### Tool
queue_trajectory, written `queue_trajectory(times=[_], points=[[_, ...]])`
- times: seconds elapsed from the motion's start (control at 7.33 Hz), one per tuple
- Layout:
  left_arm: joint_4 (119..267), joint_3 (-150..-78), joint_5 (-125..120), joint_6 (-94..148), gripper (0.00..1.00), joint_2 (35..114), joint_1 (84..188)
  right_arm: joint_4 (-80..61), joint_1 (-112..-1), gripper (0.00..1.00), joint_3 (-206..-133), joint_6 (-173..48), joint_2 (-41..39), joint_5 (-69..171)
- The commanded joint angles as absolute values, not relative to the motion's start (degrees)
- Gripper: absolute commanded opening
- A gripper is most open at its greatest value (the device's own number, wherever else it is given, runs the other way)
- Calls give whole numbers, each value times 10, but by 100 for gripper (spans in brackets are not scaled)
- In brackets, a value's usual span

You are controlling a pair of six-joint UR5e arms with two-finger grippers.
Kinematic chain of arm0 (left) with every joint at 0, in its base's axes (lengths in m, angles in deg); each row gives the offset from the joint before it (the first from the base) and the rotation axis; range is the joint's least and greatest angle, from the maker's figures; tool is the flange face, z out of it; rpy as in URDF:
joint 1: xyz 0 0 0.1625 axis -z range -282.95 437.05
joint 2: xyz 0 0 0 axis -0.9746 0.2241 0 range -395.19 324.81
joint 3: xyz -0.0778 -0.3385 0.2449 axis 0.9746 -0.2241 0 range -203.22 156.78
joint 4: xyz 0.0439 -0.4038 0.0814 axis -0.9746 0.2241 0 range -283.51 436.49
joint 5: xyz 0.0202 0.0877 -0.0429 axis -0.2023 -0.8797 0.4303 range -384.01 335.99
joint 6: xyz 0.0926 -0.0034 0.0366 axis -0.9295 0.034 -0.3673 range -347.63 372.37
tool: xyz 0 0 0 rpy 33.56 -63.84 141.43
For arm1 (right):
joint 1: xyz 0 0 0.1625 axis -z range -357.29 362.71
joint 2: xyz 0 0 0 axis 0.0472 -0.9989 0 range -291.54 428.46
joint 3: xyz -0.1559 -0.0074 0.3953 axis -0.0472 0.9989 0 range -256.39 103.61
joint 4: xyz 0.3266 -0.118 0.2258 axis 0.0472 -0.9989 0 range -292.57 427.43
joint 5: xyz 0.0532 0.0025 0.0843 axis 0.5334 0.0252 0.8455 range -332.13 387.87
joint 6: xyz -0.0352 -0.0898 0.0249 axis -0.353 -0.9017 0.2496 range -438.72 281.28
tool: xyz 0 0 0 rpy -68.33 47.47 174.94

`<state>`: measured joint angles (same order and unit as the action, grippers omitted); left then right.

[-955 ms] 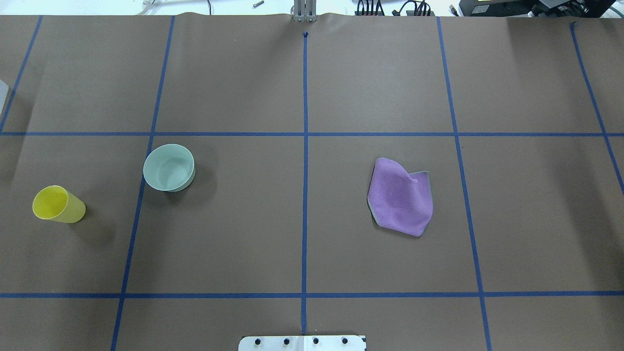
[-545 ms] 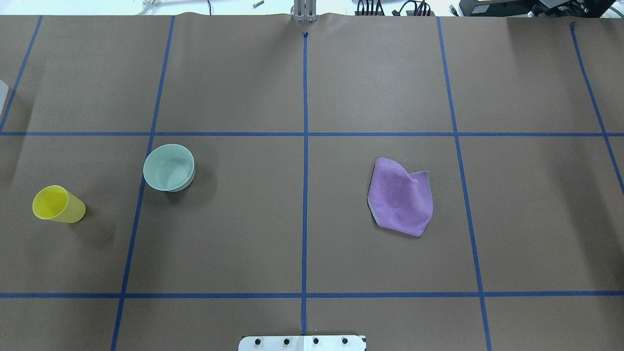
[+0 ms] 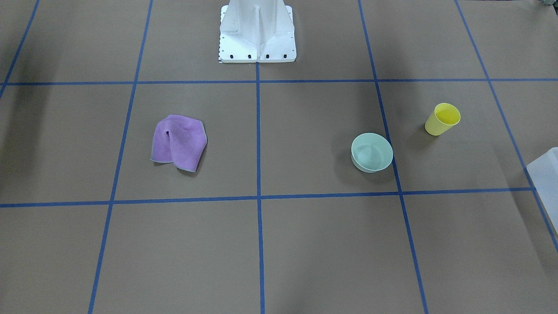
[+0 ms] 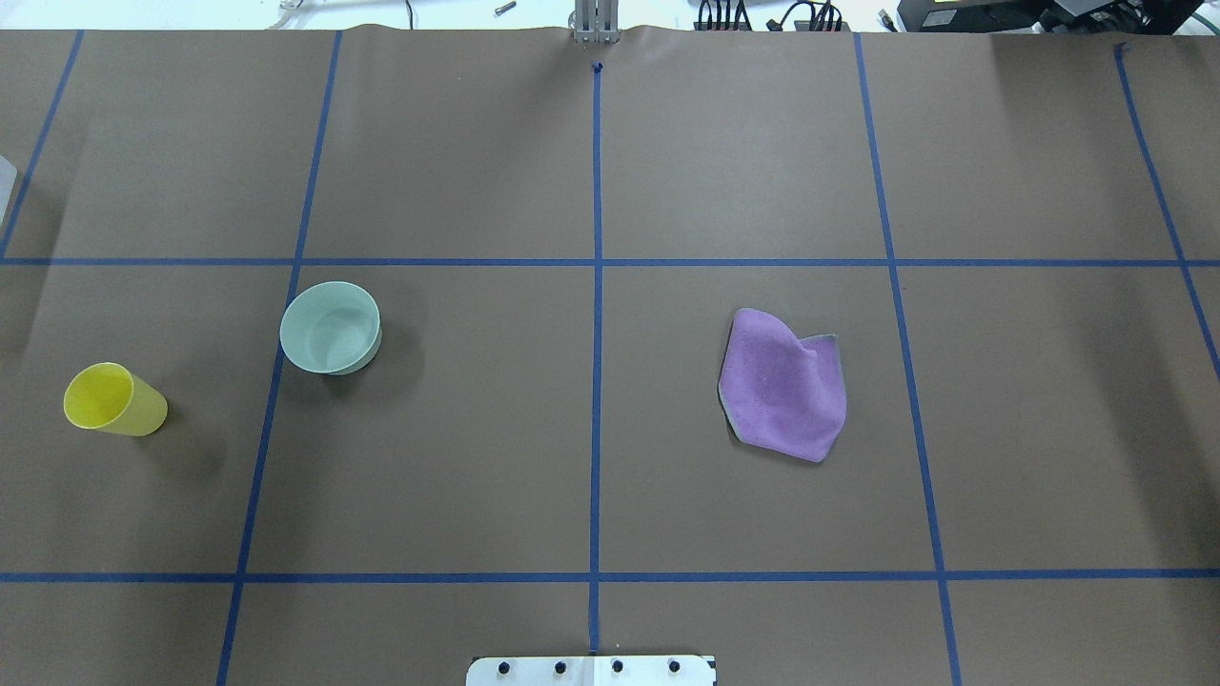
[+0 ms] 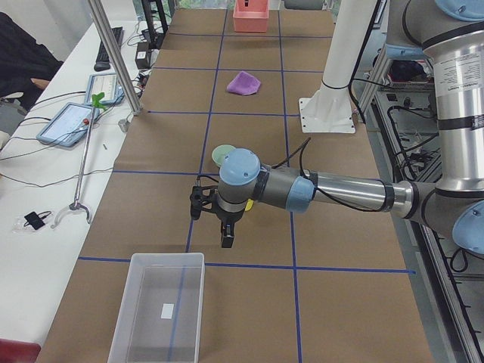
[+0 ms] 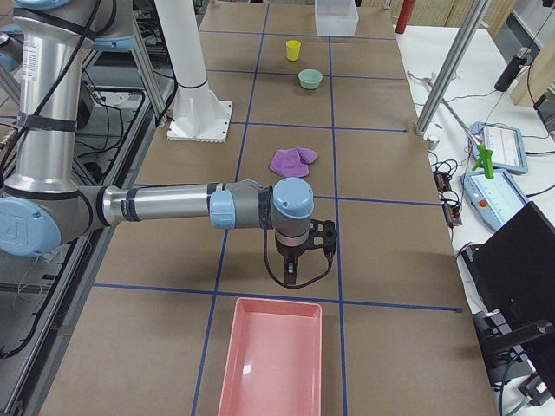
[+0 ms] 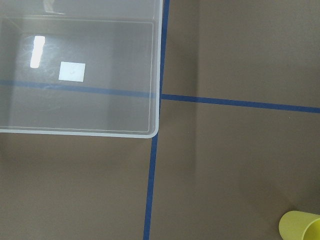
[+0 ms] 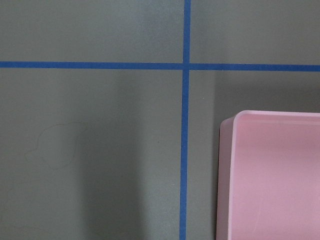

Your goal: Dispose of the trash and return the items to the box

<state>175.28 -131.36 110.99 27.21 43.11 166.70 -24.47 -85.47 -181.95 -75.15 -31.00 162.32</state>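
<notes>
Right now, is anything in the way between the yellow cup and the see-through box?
Nothing visible. In the left wrist view only bare table lies between the yellow cup and the clear box. The green bowl sits on the cup's other side, away from the box.

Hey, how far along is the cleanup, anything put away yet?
Nothing done yet: the clear box and pink tray are both empty. Nothing in hand. Left to do: the yellow cup, green bowl and purple cloth, all sitting on the table.
</notes>
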Motion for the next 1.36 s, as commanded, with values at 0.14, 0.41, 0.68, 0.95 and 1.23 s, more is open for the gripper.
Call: queue_trajectory(times=[0.14,0.41,0.68,0.95,1.23], points=[[1753,-1274,1113,267,99,441,1661,-243,-852,100,-1823,-759,-307,1576],[1755,-1277,1111,266,99,440,1660,-244,-852,100,-1833,-758,-309,1576],[1752,-1277,1116,272,99,450,1660,-244,-852,100,-1852,-757,-310,1581],[1747,-1275,1116,276,99,477,1637,-245,-852,100,-1859,-755,-315,1584],[1754,-1288,1129,366,98,500,1603,-245,-852,100,-1859,-750,-314,1584]])
